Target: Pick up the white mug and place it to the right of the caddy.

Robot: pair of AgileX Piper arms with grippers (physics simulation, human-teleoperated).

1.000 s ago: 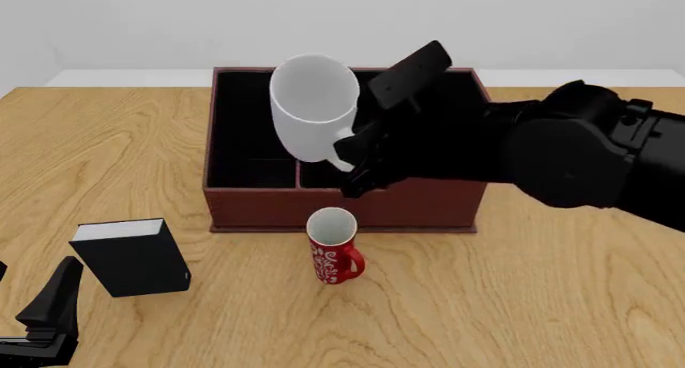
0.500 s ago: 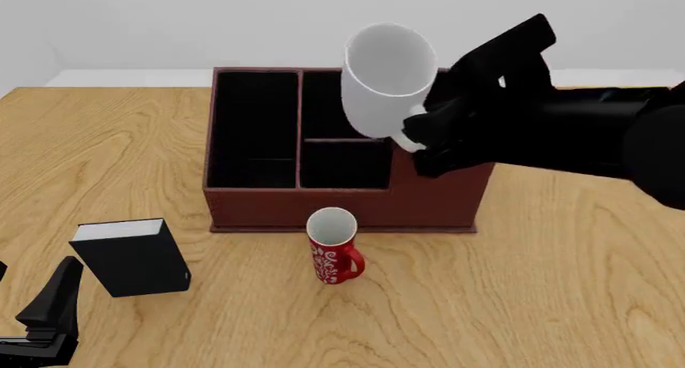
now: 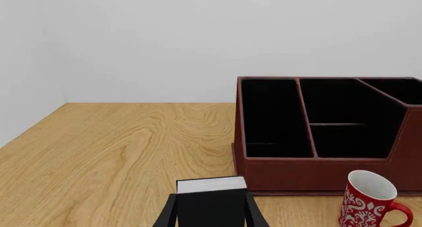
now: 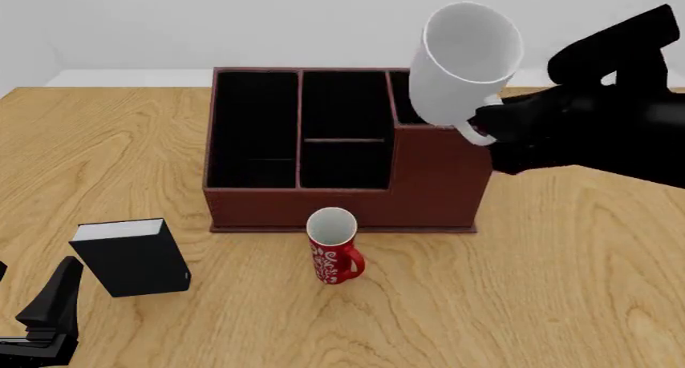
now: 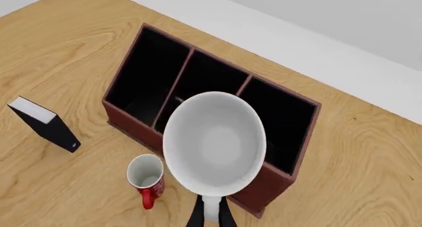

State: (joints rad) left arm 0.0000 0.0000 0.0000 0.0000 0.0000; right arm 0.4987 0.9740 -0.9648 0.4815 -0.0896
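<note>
Now the white mug (image 4: 463, 59) is riding high and well to the right — a second ago you had it over the caddy's (image 4: 321, 196) left-middle compartments, half a second ago over the middle, and here it hangs above the tall right-end section, mouth tipped toward the camera. Your right hand (image 4: 487, 131) has it by the handle, clamped tight; the wrist view shows the fingers pinched on the loop under the mug's rim. So the sweep across the box is nearly done, but you aren't clear of it yet: the mug sits over the caddy's right wall, not past it. I'd say keep carrying right until bare desk (image 4: 578, 248) lies under the mug, then level it and lower. Watch the tilt, since it could land on its edge. The red mug (image 4: 333, 246) stands untouched in front of the caddy, the black book (image 4: 131, 256) off to the left. Your left hand (image 4: 48, 313) idles low by the book, fingers spread either side of it in its own view.
</note>
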